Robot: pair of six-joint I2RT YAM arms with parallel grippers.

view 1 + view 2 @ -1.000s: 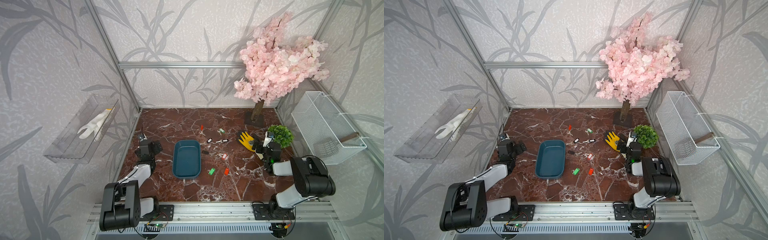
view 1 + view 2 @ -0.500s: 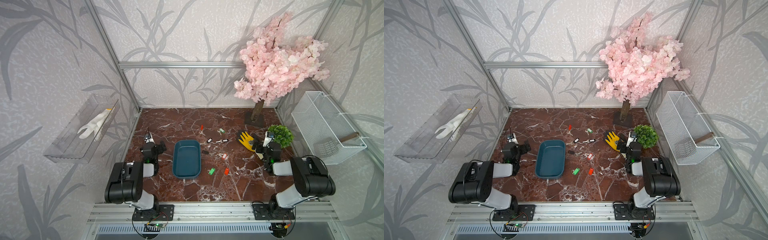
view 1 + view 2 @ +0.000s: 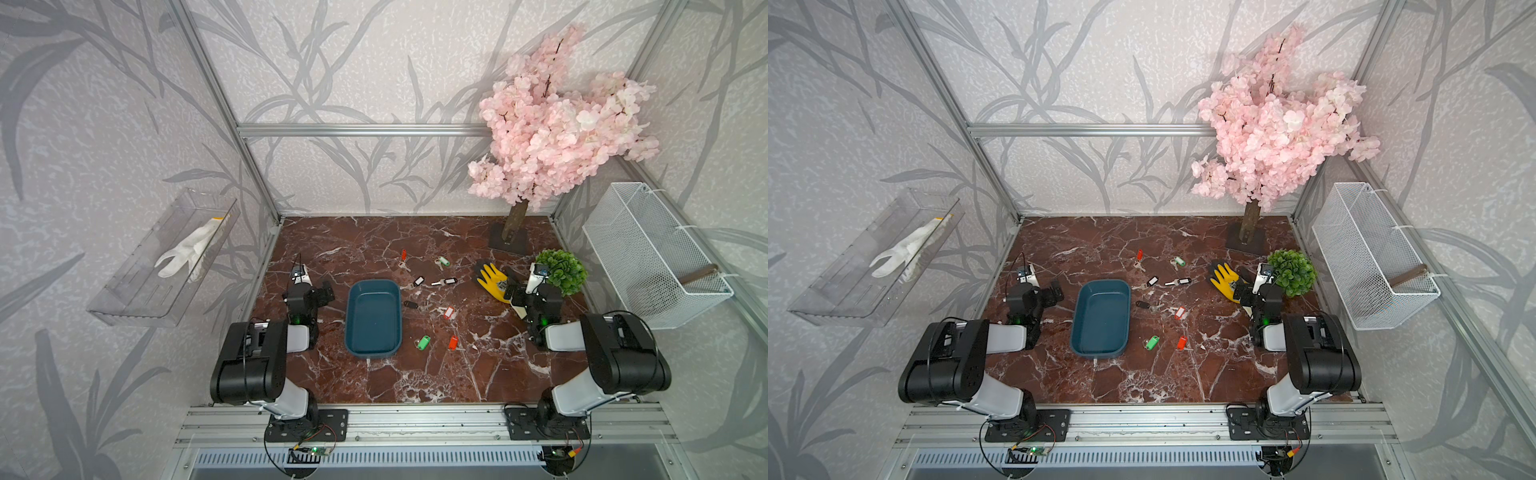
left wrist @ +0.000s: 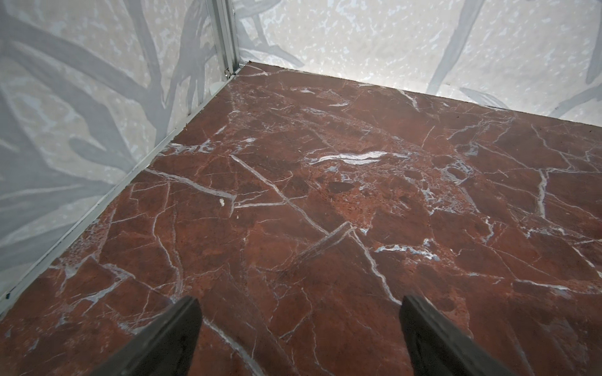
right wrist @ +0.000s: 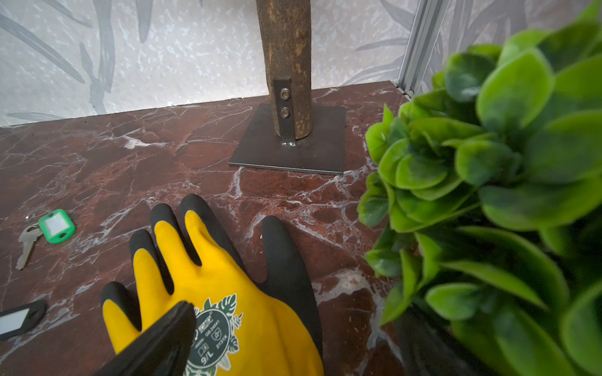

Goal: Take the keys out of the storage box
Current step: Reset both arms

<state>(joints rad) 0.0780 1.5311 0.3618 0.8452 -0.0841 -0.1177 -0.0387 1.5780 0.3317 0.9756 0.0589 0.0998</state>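
jaws spread wide and empty on both sides, folks: the left jaws frame nothing but bare tabletop [image 4: 325, 182] in the wrist view, and the right jaws gape over the yellow glove [image 5: 228, 286] without gripping it. the news is on the left: a second ago the left arm [image 3: 249, 365] lay stretched low along the 9 o'clock edge. now it has folded up and back, elbow high, its jaws parked beside the storage box [image 3: 372, 320] at 9 to 10 o'clock, clear of the rim. the right arm [image 3: 619, 357] hasn't budged, and nothing on the marble has shifted either. that reads to me as a retreat, not a reach, and i'd judge the job done, because the box looks cleared out. it's a shallow dark teal tray with rounded corners, long side running 12 to 6. it sits flat near the middle of the tabletop, glossy floor bare in both top views. the keys [image 3: 449, 312], eight by my count, carry red, green, black and white tags. they lie loose on the tabletop, fanned from 1 o'clock round to 4 o'clock of the box, the nearest just beside its 3 o'clock rim.
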